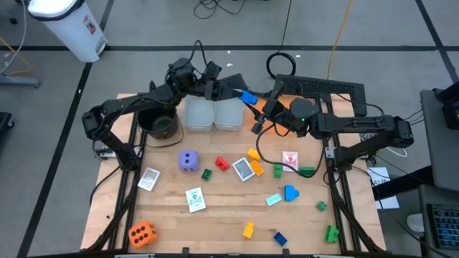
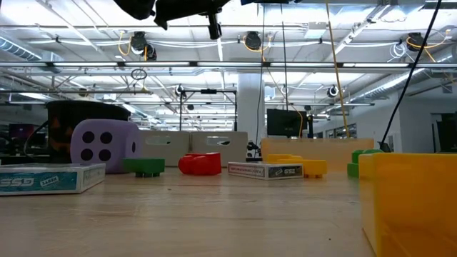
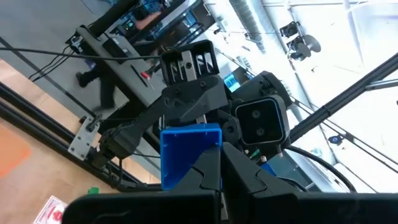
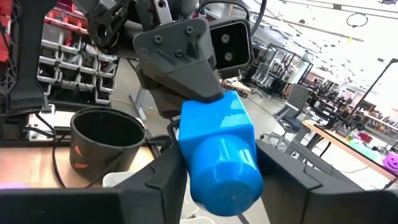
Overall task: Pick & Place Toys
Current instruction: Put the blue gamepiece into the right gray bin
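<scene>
A blue brick (image 1: 248, 97) hangs in the air above the far middle of the table, over the grey bins (image 1: 214, 115). My left gripper (image 1: 239, 93) comes at it from the left and is shut on it. My right gripper (image 1: 257, 104) faces it from the right, its fingers closed in on the brick's two sides (image 4: 217, 155). The other toys lie on the table below: a purple die (image 1: 188, 160), an orange die (image 1: 142, 233), picture cards (image 1: 195, 199) and small bricks (image 1: 290, 192). My left gripper pinches the blue brick's end nearest to it (image 3: 198, 171) between its two fingers, roughly level, coming from the table's left. The brick sticks out beyond the fingertips, clear of everything below. My right gripper has one finger (image 4: 165, 177) along each side of the brick's round-studded end (image 4: 227, 180), level, from the table's right; both fingers appear to lie against it.
A black bucket (image 1: 159, 125) stands left of the bins. A keyboard (image 1: 326, 89) and cables lie at the far right. Loose bricks and cards spread over the table's middle and near right; a yellow brick (image 2: 410, 203) sits close to the low camera.
</scene>
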You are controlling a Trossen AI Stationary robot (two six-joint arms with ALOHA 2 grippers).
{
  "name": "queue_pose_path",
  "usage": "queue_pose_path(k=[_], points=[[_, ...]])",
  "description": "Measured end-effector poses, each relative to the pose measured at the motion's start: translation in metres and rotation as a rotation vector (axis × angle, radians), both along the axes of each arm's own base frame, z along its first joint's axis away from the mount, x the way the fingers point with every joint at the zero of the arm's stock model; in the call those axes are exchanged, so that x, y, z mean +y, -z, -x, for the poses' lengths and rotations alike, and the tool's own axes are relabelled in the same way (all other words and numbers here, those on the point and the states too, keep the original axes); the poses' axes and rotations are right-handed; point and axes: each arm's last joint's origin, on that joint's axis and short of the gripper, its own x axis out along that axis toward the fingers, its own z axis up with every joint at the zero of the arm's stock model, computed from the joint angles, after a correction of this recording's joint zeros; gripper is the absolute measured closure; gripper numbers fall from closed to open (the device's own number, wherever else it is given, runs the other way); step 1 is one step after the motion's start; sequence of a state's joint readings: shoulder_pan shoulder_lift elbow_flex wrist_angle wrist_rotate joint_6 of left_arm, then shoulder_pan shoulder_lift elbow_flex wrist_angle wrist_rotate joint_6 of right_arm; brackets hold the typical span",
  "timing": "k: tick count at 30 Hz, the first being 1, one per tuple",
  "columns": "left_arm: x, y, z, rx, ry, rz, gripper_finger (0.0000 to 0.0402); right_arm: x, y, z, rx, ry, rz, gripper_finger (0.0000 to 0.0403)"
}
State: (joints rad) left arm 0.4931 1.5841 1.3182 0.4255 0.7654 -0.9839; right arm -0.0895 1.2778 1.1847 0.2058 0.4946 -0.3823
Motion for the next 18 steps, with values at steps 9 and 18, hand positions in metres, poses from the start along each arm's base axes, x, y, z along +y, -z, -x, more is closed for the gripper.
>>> queue_pose_path(k=[9,18], points=[[-0.0001,0.0003,-0.0001,0.000,-0.002,-0.006,0.0396,0.0000,0.0000,0.0000,0.000,0.000,0.001,0.0256],[-0.0001,0.0004,-0.0003,-0.009,-0.012,-0.042,0.0360,-0.0001,-0.0007,0.0001,-0.007,0.003,0.001,0.0260]])
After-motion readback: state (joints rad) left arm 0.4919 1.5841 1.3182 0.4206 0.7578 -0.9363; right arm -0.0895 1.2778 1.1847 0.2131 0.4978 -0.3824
